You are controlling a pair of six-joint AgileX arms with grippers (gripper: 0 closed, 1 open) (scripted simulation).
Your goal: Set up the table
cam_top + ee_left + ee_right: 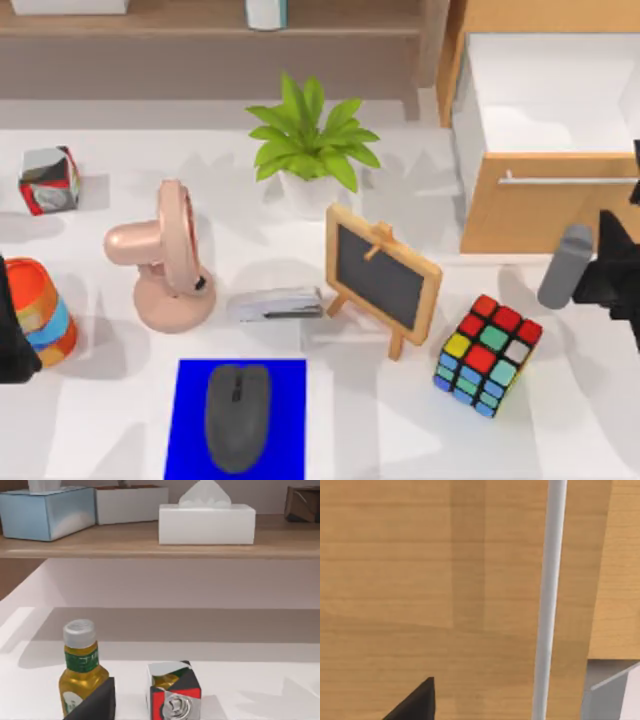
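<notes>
The white table [400, 430] carries a blue mat [190, 420] with a grey mouse [238, 415] at the front. Behind the mat lie a grey stapler [275, 303], a pink desk fan [165, 260] and a small chalkboard easel [385, 278]. A colour cube [487, 355] rests right of the easel. My right gripper [603, 275] hovers at the right edge, beside a grey cylinder [566, 265] and facing the cabinet's drawer front [445, 580]. My left gripper [12, 340] sits at the left edge, next to a striped orange cup [42, 310].
A potted plant [312, 140] stands mid-back. The light-wood cabinet [530, 210] with its drawer pulled out fills the back right. A red-and-white cube [48, 180] sits back left, beside a yellow bottle [80, 675]. Tissue boxes [206, 522] line a shelf behind.
</notes>
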